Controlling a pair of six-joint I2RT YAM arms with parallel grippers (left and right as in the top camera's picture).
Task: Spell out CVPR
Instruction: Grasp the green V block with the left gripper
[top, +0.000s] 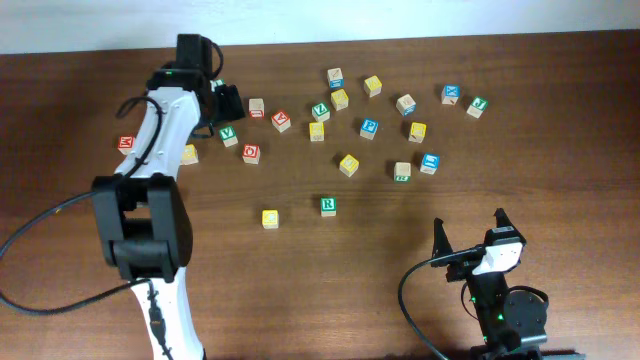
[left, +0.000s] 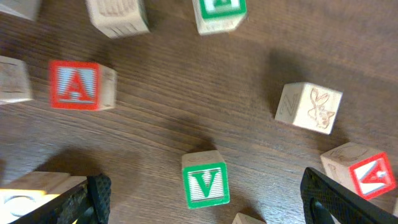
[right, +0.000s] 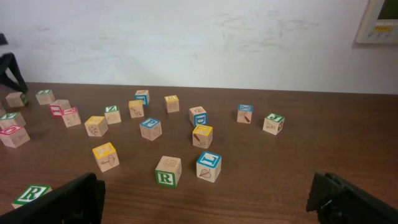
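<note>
V block sits on the table below your left claw, fingers apart, not touching it. Your right claw: fingers apart, holds nothing.

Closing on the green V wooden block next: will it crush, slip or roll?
Probably rigid: the green V wooden block looks solid, so the open left gripper shouldn't crush it. It sits flat on the brown wooden table, so rolling seems unlikely. Its smooth faces might twist if gripped off-centre.
</note>
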